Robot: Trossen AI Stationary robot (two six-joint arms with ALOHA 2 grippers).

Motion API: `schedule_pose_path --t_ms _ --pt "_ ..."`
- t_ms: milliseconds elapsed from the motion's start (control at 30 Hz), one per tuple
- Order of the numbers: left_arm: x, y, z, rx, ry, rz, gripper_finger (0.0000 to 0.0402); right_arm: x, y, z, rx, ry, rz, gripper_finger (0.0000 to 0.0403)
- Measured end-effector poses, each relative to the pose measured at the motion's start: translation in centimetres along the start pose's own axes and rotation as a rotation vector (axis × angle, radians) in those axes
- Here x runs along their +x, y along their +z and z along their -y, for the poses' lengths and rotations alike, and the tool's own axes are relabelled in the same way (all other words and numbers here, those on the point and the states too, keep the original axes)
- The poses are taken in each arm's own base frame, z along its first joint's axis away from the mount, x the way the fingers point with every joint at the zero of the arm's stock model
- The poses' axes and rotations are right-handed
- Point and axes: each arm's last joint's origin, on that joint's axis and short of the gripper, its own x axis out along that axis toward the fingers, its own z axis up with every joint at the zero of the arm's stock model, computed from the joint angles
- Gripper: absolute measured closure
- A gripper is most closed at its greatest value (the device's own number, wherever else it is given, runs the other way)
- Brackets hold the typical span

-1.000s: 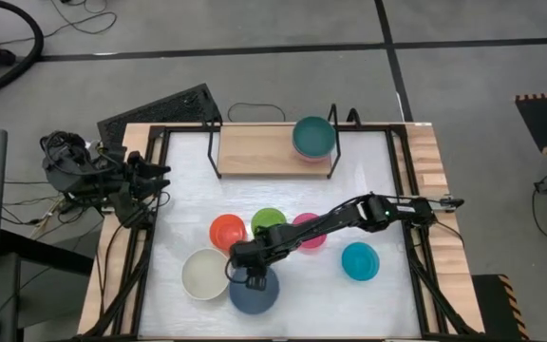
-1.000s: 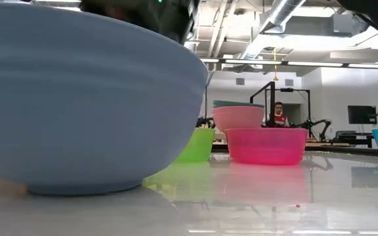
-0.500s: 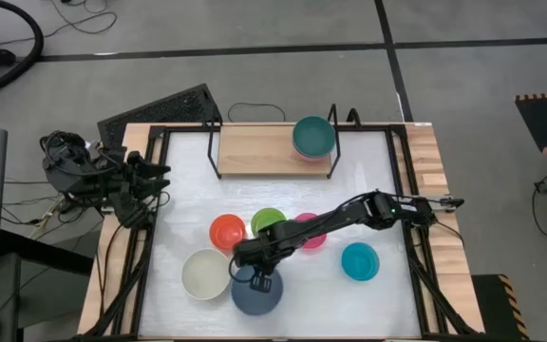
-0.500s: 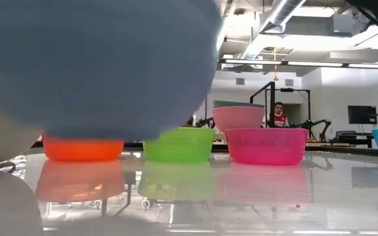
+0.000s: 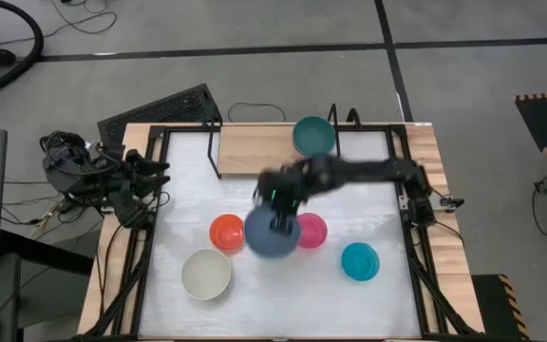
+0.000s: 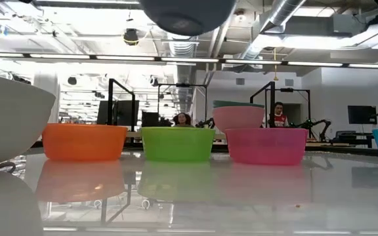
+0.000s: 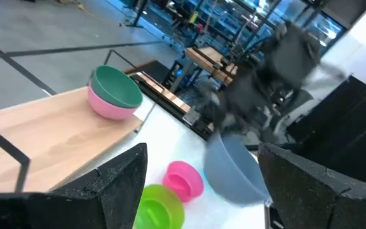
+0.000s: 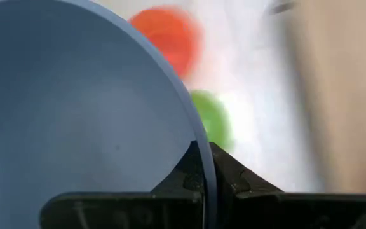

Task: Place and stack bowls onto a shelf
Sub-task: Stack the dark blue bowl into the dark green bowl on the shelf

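Right tool clamped on the rim of the large round blue plastic bowl, which hangs in the air above the desk

Nearest on the white desk sits the large cream-white plastic bowl, with the small teal bowl well apart toward the right side; behind them stand the small red-orange bowl, the small lime green bowl under the raised blue one, and the small magenta bowl, in a row; in the right wrist view the two dark fingers pinch the blue bowl's edge; farthest, on the light-wood shelf, the dark green bowl rests nested in the pink bowl at its right end; the left tool waits at the desk's left edge, its jaws spread wide and empty
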Motion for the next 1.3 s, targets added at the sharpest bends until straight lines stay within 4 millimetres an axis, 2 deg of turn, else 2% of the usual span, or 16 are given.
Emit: schedule_pose_path --t_ms 100,233,500,733,867,1033,1300 --pt "0.0 0.0 -0.1 0.011 0.019 0.015 0.0118 -2.1 0.4 4.7 0.019 -0.078 0.054 0.0378" --pt "0.0 0.1 -0.1 0.014 0.042 0.038 0.0118 -3.6 0.4 11.1 0.043 -0.165 0.072 0.0378" --pt "0.0 0.2 -0.2 0.048 0.064 0.058 0.0118 -4.3 -1.2 22.4 -0.002 -0.320 0.013 0.0378" --pt "-0.1 0.5 -0.6 0.025 0.190 0.180 0.0118 -4.2 -3.5 30.0 -0.108 -0.317 -0.024 0.0378" --pt "-0.2 0.8 -0.8 -0.048 0.274 0.281 0.0118 -3.2 -4.4 32.6 -0.247 -0.224 -0.001 0.0378" --pt "-0.4 1.0 -1.1 -0.084 0.357 0.381 0.0118 -1.6 -4.4 34.6 -0.354 -0.166 0.068 0.0378" --pt "-0.4 1.1 -1.1 -0.135 0.371 0.419 0.0118 -1.3 -4.8 35.2 -0.429 -0.087 0.125 0.0378"
